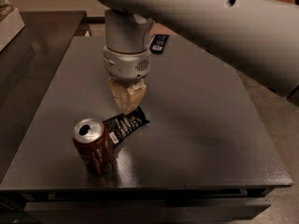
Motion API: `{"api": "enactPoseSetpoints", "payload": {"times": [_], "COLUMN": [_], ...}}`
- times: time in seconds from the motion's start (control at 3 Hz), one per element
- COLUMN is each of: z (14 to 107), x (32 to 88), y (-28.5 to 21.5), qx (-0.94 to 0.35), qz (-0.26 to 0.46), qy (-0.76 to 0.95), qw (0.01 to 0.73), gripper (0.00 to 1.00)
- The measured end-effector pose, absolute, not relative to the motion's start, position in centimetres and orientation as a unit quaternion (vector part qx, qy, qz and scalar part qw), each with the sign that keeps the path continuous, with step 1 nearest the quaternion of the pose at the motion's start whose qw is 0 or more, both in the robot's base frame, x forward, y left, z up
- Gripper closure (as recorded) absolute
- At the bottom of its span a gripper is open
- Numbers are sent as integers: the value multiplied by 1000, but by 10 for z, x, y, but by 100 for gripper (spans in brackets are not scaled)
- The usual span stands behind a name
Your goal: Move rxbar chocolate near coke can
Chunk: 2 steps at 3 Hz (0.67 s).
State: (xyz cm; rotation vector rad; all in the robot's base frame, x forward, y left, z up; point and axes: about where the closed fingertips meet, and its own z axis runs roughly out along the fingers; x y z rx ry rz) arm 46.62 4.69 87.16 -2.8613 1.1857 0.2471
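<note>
The dark desk [210,125] fills most of the view, and the grey arm [210,22] reaches in from the upper right. Its gripper [127,107] points straight down at the far end of the rxbar chocolate [125,125]; whether it is clamped or apart cannot be told. The coke can [95,150] stands upright near the front edge, with the rxbar chocolate lying flat just behind, touching it. A black bar with a pale label [159,43] lies at the far edge

The gripper [126,107] hangs centre-left, just above the rxbar chocolate [125,125], whose lower end meets the coke can [93,146]; together they block the bench's [201,125] lower left. A black bar [159,43] lies at the top edge. The right half offers open passage.
</note>
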Motion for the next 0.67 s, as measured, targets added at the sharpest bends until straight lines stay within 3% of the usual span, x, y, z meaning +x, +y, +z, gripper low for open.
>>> {"api": "enactPoseSetpoints", "payload": {"times": [0.33, 0.67], "z": [872, 872], "x": [470, 472], "y": [51, 55], "qx": [-921, -920], "qz": [75, 72], "qy": [382, 383], "qw": [28, 36], "gripper": [13, 0]}}
